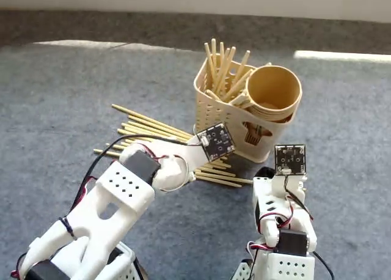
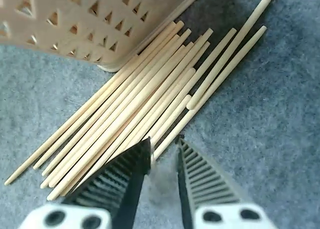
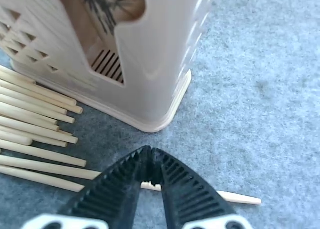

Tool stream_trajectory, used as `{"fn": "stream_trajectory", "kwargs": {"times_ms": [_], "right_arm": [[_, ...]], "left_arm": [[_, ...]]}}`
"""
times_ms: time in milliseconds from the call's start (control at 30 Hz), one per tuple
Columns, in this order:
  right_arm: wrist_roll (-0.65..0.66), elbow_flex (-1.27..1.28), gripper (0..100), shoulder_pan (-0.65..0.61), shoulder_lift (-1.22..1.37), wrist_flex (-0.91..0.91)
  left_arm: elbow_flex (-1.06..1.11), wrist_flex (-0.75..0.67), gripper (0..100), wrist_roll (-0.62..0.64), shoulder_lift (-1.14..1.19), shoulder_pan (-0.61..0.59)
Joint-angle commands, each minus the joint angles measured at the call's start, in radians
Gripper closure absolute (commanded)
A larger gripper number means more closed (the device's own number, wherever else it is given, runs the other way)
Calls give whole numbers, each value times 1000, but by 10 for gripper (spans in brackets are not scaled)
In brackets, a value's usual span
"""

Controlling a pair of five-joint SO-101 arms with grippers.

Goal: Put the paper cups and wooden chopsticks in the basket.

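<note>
**Left end effector** (image 2: 162,148): jaws parted by a narrow gap, holding nothing. It hangs low over the near ends of the loose chopsticks (image 2: 150,94). These lie fanned flat on the grey surface (image 2: 280,139), their far ends reaching the foot of the basket (image 2: 75,24). One stick's tip sits just at the gap.

A sound pick would probably take that outer stick alone, with the jaws set across its axis and closing near its end. The tightly packed neighbours touching it are likely to be dragged or scattered.

**Right end effector** (image 3: 152,153): tips drawn together, nothing evidently held. It is poised above a stray chopstick (image 3: 240,197) near the basket's corner.

**In the basket:** stacked paper cups (image 1: 272,90) and standing chopsticks (image 1: 221,63). Both crowd the opening and may obstruct insertion, and the two arms stand close together.
</note>
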Motion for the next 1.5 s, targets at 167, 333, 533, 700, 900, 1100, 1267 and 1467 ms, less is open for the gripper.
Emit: {"fn": "stream_trajectory", "kwargs": {"times_ms": [167, 333, 533, 700, 900, 1100, 1267, 1467], "right_arm": [[9, 134, 987, 8, -10, -1], [9, 134, 987, 7, -10, -1], [9, 134, 987, 7, -10, -1], [9, 134, 987, 7, -10, -1], [9, 134, 987, 7, -10, -1], [9, 134, 987, 8, -10, -1], [9, 134, 987, 10, -10, -1], [9, 134, 987, 10, -10, -1]], "left_arm": [[65, -104, 857, -83, -21, 4], [44, -106, 853, -110, 51, 4], [-91, -107, 856, -161, 317, -24], [-239, -104, 857, -181, 515, -51], [-329, -103, 892, -273, 696, -56], [-389, 17, 931, -275, 737, -51], [-387, 100, 979, -276, 731, -51], [-387, 209, 993, -276, 730, -53]]}}
